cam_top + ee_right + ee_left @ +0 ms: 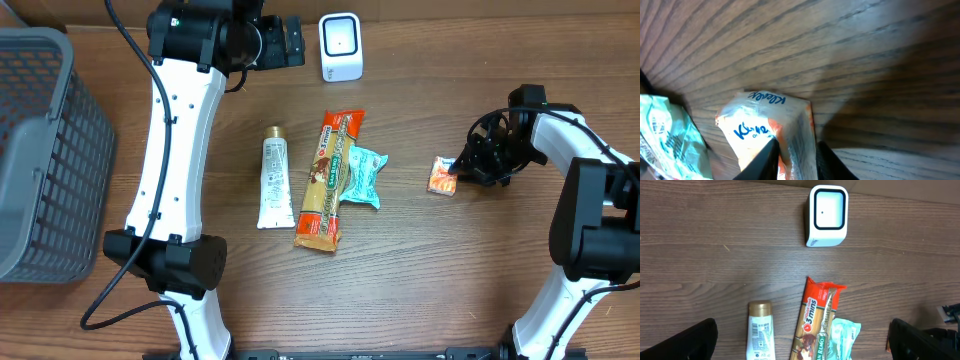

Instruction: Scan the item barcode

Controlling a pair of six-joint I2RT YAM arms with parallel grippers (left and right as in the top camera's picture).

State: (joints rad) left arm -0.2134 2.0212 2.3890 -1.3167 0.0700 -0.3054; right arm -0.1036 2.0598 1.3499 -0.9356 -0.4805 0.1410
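Small packet: an orange-and-white plastic sachet with blue lettering (441,177) lies on the brown wood-grain table (480,280). It sits right of the other goods and apart from them.
Right gripper: the right gripper (458,168) is down at the sachet's right end. In the wrist view its black fingertips (762,165) stand close together, one on each side of a raised fold of the sachet. I cannot tell whether they press on the fold or only flank it.
Left gripper: the left gripper (290,42) is spread wide and holds nothing. It hangs over the far side of the table, just left of the scanner.
Scanner: a white boxy barcode scanner with a black-rimmed face (341,46) stands at the far edge, well apart from the sachet.
Tube: a white squeeze tube with a gold cap (272,183) lies lengthwise, cap toward the scanner. A printed barcode faces up in the left wrist view.
Long packet: a long orange-and-tan noodle packet marked "3 mins" (325,180) lies just right of the tube and roughly parallel to it.
Teal packet: a small crinkled teal-and-white wrapper (363,176) touches the long packet's right edge, between it and the sachet.
Basket: a grey slatted plastic basket (60,150) stands at the table's left edge.
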